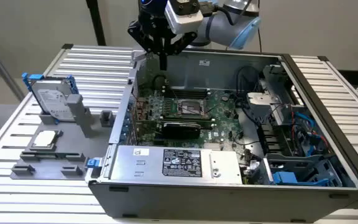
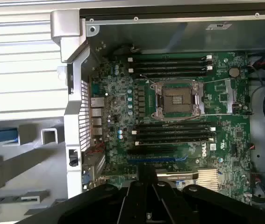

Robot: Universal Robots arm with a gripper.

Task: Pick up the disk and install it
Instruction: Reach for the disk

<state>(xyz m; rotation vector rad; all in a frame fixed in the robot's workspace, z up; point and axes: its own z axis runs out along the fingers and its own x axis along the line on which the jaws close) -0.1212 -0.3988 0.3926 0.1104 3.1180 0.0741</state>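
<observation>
Barely begun, judging by the layout: nothing picked up, nothing installed. Standing on edge in a grey fixture (image 1: 79, 116) at the exterior view's left, outside the machine: the disk (image 1: 50, 99), silver-grey with a white label, framed by a bright blue carrier (image 1: 28, 80), untouched and well apart from the gripper (image 1: 163, 63). Just to the right, an open computer case (image 1: 229, 200) with its motherboard (image 1: 219, 105) exposed. Hovering over the case's far left corner, closed to a point and gripping nothing. Left to do: the whole pickup and the fitting.
</observation>
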